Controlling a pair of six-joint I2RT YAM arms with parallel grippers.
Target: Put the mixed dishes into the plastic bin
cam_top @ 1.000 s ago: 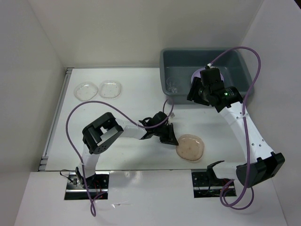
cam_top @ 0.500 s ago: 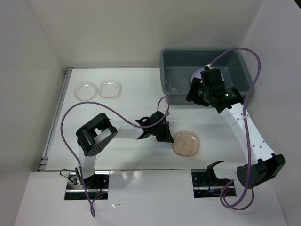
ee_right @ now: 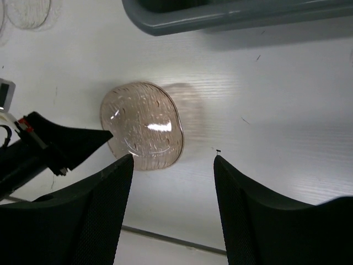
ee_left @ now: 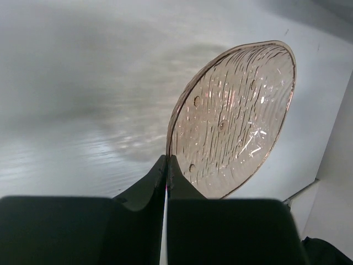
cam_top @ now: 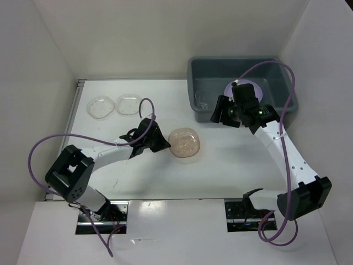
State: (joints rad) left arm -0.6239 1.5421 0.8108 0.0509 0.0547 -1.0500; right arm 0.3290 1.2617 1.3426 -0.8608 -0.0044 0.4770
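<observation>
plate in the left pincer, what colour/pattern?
Translucent pinkish-tan plate, fine ribbed lines with scattered small dots. Left wrist view shows it best.

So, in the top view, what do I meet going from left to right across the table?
A clear plate → second clear plate → left gripper → tan plate pinched in it → grey bin.

A white table (cam_top: 237, 160) stood boxed in by a plain white back panel (cam_top: 154, 38), a left panel (cam_top: 33, 83) and a right panel (cam_top: 325, 66), with a pale metal rail (cam_top: 65, 132) running along its left edge and a white shelf (cam_top: 176, 232) lining its near edge.
</observation>
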